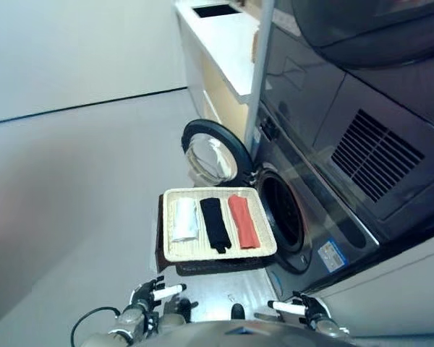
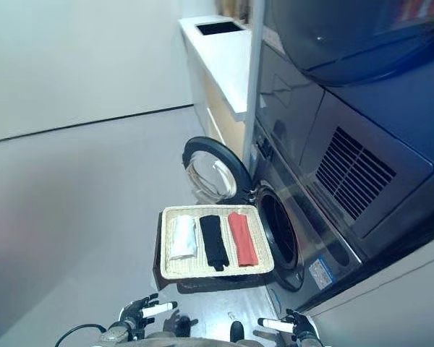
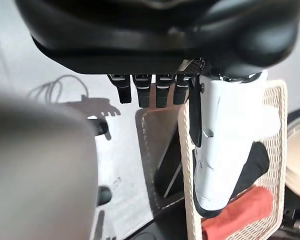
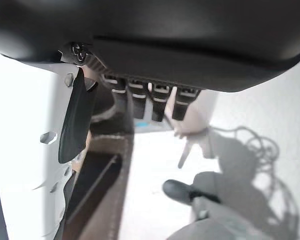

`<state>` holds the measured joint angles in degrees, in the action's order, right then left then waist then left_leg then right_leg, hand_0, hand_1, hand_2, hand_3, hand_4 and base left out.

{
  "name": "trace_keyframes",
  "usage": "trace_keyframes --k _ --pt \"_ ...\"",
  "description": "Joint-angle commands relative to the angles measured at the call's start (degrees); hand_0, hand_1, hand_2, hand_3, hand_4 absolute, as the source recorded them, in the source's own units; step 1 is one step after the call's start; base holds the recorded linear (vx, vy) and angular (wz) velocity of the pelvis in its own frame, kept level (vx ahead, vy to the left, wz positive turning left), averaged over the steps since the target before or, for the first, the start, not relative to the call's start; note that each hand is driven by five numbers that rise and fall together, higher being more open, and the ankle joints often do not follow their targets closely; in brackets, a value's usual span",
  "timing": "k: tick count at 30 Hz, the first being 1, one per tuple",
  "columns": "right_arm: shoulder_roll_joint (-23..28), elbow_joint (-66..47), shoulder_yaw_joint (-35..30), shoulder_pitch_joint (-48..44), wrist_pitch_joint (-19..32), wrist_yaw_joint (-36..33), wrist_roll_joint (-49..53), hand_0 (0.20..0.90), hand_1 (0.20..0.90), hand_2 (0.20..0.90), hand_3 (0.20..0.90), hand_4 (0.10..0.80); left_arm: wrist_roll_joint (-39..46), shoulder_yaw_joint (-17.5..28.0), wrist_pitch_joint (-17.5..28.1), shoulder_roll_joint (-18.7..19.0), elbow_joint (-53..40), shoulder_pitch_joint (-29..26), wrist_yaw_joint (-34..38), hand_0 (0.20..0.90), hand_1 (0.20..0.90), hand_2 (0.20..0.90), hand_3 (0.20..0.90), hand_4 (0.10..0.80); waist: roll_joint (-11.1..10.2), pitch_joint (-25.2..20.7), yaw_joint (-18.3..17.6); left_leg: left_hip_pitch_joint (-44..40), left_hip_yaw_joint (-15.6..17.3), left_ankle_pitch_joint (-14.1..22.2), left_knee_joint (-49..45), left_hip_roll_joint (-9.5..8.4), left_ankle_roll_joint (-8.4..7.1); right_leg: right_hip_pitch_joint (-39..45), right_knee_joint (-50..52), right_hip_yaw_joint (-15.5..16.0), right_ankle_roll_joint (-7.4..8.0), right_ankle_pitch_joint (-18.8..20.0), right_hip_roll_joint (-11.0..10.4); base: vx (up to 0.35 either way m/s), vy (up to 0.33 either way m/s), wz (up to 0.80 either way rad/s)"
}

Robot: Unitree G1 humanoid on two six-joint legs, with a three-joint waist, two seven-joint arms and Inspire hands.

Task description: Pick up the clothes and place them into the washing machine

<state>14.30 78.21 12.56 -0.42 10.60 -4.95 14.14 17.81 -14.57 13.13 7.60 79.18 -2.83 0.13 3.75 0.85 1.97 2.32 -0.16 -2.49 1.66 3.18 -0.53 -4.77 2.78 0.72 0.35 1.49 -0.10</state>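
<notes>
Clothes: white, black, red rolls side by side in wicker tray on dark stand, grey floor, just before washing machine, door swung open. Left hand and right hand low, fingers relaxed, empty.

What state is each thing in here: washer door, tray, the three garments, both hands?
washing machine door: swung fully open, drum opening clear.
wicker tray: on a dark stand before the drum, holding all three garments.
white garment: folded, at the tray's left.
black garment: folded, in the middle.
red garment: folded, nearest the drum.
left hand: open, empty, short of the tray.
right hand: open, empty.
</notes>
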Motion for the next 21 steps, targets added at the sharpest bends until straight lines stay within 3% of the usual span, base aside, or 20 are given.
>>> trace_keyframes --k 1,4,6,9,11,16,21 --pt "0.2 -1.3 -2.2 -2.2 2.2 -0.1 1.5 0.900 0.900 0.900 0.900 0.800 -1.6 -0.2 2.3 2.9 1.1 -1.1 0.4 0.900 0.900 0.900 0.900 0.800 -3.4 -2.6 1.3 5.8 -1.3 -0.9 -1.3 -2.93 -1.41 9.7 -3.4 -3.1 6.53 -3.8 -7.9 0.136 0.161 -0.20" --pt "0.2 -1.9 -1.6 -3.2 2.4 -0.2 0.9 0.900 0.900 0.900 0.900 0.800 -1.5 0.0 2.2 3.7 0.7 -1.4 0.3 0.900 0.900 0.900 0.900 0.800 -2.9 -1.0 1.6 4.0 -0.4 0.8 -1.8 -3.47 0.34 3.1 8.7 -2.2 7.61 -2.3 -7.7 0.052 0.138 -0.38" --pt "0.2 -3.8 -1.1 -4.6 2.6 -0.6 0.6 0.900 0.900 0.900 0.900 0.800 -1.2 -0.2 2.3 4.4 0.3 -2.3 0.5 0.900 0.900 0.900 0.900 0.800 -2.1 1.3 1.4 3.1 -0.2 1.2 -1.8 -2.79 0.56 -2.2 13.2 3.3 7.88 -1.1 -7.9 -0.029 0.132 -0.28" --pt "0.3 -4.5 -0.6 -5.2 2.4 -0.7 0.3 0.900 0.900 0.900 0.900 0.800 -1.5 -0.1 2.5 5.0 0.7 -2.6 0.8 0.900 0.900 0.900 0.900 0.800 -3.2 1.6 1.0 1.9 0.0 2.3 -1.6 -3.74 -0.05 -2.3 3.6 9.8 6.20 0.2 -9.0 0.108 0.009 -0.35" --pt "0.4 -4.2 -0.4 -4.7 2.4 -0.8 0.0 0.900 0.900 0.900 0.900 0.800 -1.3 0.8 2.5 5.0 1.3 -2.1 0.6 0.900 0.900 0.900 0.900 0.800 -4.0 0.9 0.8 1.5 -0.7 2.6 -1.2 -4.09 -0.16 -0.1 0.8 7.6 5.88 0.3 -8.9 0.160 -0.031 0.14" --pt "1.5 -5.8 -0.5 -5.9 2.8 -1.5 0.4 0.900 0.900 0.900 0.900 0.800 -1.8 0.3 2.6 3.9 0.4 -1.0 0.3 0.900 0.900 0.900 0.900 0.800 -4.6 -0.2 2.2 1.9 -0.5 1.9 1.3 -3.83 -0.76 1.6 -4.0 10.4 6.24 1.1 -8.9 0.065 -0.041 0.16" --pt "4.0 -10.1 2.0 -13.4 3.6 -5.2 0.0 0.900 0.900 0.900 0.900 0.800 0.0 -2.9 5.4 4.7 -5.1 -4.3 3.0 0.900 0.900 0.900 0.900 0.800 -4.2 5.2 3.2 9.6 -2.0 0.2 -0.1 -3.63 -1.63 -3.4 -3.9 11.8 5.70 1.9 -9.2 -0.201 -0.070 0.19"
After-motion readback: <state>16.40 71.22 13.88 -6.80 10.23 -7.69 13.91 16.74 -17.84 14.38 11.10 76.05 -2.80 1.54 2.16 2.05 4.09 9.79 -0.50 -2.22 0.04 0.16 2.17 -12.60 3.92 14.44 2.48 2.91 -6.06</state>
